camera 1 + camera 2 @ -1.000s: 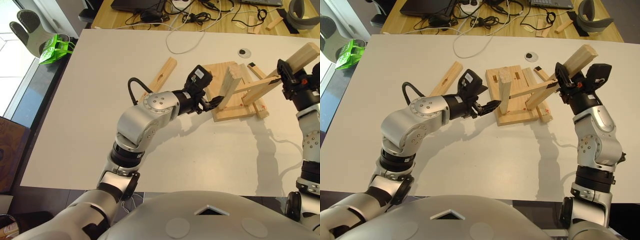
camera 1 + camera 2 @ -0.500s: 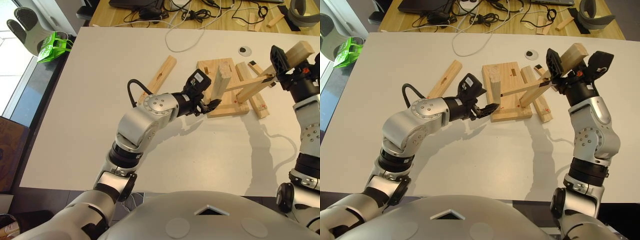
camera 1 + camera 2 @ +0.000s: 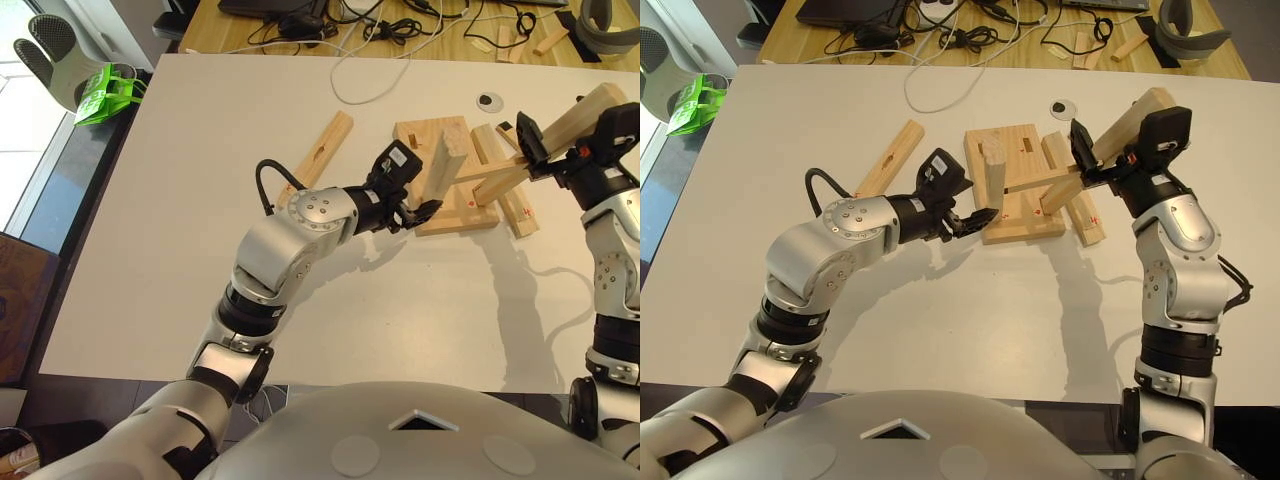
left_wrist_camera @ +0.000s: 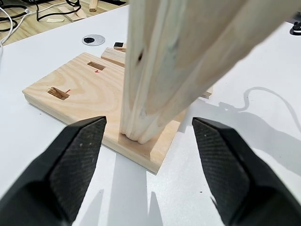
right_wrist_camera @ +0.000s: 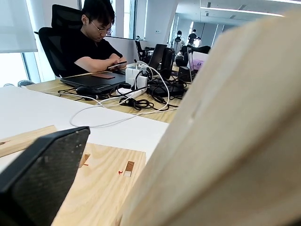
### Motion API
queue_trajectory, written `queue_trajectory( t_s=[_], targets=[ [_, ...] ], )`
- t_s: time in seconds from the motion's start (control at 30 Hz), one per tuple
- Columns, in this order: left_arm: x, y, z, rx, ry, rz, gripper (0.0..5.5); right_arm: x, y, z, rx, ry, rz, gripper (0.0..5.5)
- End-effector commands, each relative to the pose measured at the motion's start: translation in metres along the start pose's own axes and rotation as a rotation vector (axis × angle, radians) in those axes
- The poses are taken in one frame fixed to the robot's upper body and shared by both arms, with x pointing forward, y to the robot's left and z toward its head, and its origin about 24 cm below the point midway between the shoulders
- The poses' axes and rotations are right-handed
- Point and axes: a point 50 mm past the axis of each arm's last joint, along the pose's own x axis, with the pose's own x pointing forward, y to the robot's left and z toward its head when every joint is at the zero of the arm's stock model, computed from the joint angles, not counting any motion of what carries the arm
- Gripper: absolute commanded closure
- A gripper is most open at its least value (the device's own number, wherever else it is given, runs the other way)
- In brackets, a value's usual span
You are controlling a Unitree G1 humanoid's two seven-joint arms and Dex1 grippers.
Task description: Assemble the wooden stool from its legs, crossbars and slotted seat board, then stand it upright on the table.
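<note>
Pine parts meet over the slotted seat board (image 3: 1023,225) as the right gripper (image 3: 1092,150), open around one leg (image 3: 1130,118), shows its wrist turned from its pose of half a second ago; that leg's top end juts past the fingers, and its lower end slants down to the board, seemingly touching it; a thin crossbar (image 3: 1035,182) runs from that leg, just beyond the right fingertips, to the upright leg (image 3: 991,168) at the board's corner; upright leg and board lie much as they did half a second back, while the wider shift before that is the wood's own; the left gripper (image 3: 425,207) has kept its post, its fingers (image 4: 77,165) spread wide on either side of the upright leg's foot and clear of the wood; a spare leg (image 3: 890,158) lies on the white table (image 3: 940,330) back along the left forearm, and a second loose piece (image 3: 1090,225) lies beside the board under that leg; the left appears ready to steady the joined pair; the stool is far from standing.
</note>
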Motion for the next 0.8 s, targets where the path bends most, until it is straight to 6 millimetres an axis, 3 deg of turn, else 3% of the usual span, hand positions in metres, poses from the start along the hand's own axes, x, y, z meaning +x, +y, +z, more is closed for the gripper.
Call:
queue_trajectory(
  t_s=[0.03,0.13,0.27,0.57,0.63,0.8],
  targets=[
    [-0.001,0.003,-0.003,0.006,0.012,0.014,2.11,-0.003,-0.007,0.001,-0.007,-0.036,-0.049,1.28],
    [-0.001,0.003,-0.004,0.010,0.015,0.013,2.11,-0.002,-0.007,0.007,0.028,-0.074,-0.057,1.72],
    [-0.001,0.003,-0.004,0.014,0.016,0.014,2.11,0.000,-0.006,0.010,0.059,-0.060,-0.075,1.72],
    [0.001,0.003,-0.002,0.031,0.014,0.010,2.11,0.005,-0.007,-0.012,-0.226,-0.013,-0.060,1.72],
    [0.001,0.003,-0.002,0.034,0.013,0.009,2.11,0.008,-0.011,-0.009,-0.198,-0.047,-0.079,1.72],
    [0.000,0.004,0.000,0.046,0.007,0.014,2.11,0.017,-0.018,0.018,0.083,-0.147,-0.118,1.72]
  ],
)
